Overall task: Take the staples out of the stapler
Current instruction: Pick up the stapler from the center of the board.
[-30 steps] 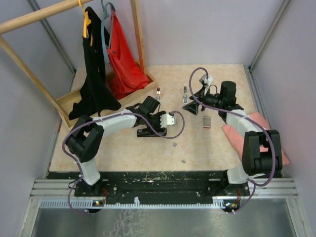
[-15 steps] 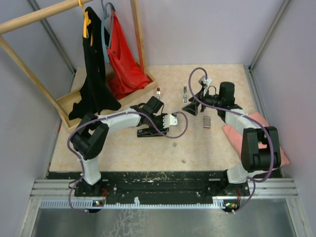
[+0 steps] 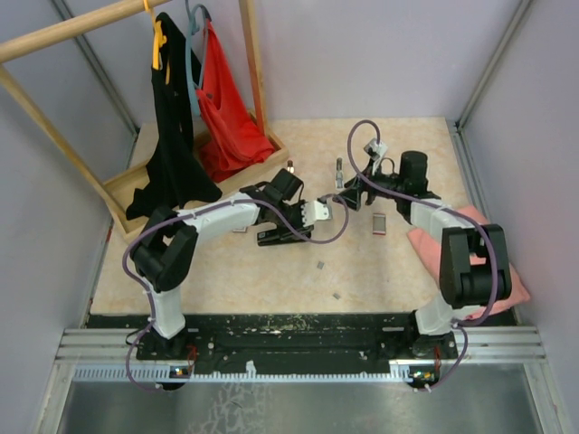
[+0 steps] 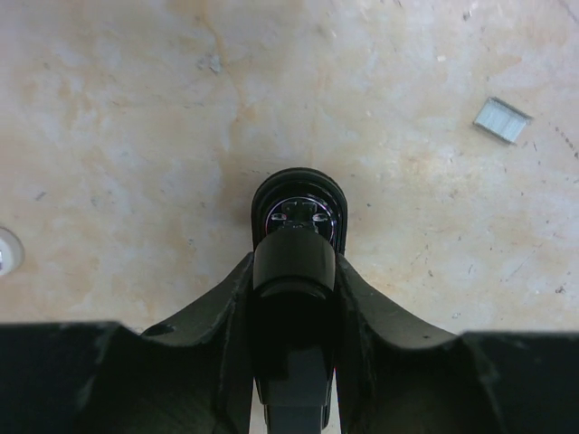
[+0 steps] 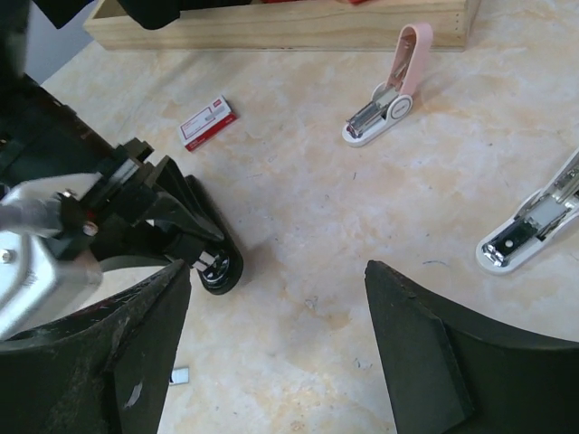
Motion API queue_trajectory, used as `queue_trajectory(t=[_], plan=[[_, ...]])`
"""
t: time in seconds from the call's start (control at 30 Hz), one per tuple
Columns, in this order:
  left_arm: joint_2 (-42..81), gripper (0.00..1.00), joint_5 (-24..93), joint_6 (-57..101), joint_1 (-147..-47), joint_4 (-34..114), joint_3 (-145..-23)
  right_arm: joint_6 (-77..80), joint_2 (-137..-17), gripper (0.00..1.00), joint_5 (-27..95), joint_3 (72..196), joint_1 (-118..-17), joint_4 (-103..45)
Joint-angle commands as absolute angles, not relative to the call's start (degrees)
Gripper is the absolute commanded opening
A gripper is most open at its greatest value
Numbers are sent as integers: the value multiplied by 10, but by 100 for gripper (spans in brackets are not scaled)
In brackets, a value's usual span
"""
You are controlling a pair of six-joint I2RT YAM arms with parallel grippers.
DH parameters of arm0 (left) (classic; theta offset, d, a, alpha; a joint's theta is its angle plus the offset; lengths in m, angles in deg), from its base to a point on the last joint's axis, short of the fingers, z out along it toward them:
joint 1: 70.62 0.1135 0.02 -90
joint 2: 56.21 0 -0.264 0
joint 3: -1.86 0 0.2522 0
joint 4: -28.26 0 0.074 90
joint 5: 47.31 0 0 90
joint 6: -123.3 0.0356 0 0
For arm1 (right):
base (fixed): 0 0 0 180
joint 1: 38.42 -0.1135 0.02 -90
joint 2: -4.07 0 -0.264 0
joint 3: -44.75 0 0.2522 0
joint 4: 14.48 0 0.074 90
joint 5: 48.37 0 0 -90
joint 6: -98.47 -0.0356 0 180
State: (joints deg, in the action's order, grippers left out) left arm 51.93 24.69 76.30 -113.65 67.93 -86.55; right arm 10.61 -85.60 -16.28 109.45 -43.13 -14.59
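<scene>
L gripper (image 4: 297,264) clamped on slim black stapler (image 4: 298,212), mid-table (image 3: 226,271).
L arm reaches twd 2 o'clock, wrist low. R gripper (image 5: 280,334) jaws wide, aimed 9 o'clock. Small silvery staples strip (image 3: 321,265) at stapler's 5 o'clock.

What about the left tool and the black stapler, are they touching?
Touching. The left wrist view shows the left tool, fingers flush against both sides of the black stapler, no gap.

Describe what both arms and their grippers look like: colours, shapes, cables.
Both the left arm and right arm have white tubular links between bulky black joints. A purple-grey cable loops loosely along each, and a small white camera box sits at each wrist. The left gripper and right gripper have matte black, broad, wedge-shaped jaws.
</scene>
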Motion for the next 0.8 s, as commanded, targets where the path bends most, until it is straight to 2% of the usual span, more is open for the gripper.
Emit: queue_trajectory(t=[0.0,0.4,0.77], plan=[[513,0,233,733,-1139,663,-917,46,-878,77,-162,1084,-430,-84],[495,0,215,648,-1139,573,-906,-78,-974,68,-196,1097,-432,-50],[490,0,210,619,-1139,545,-890,-90,-1028,57,-219,1124,-463,-86]])
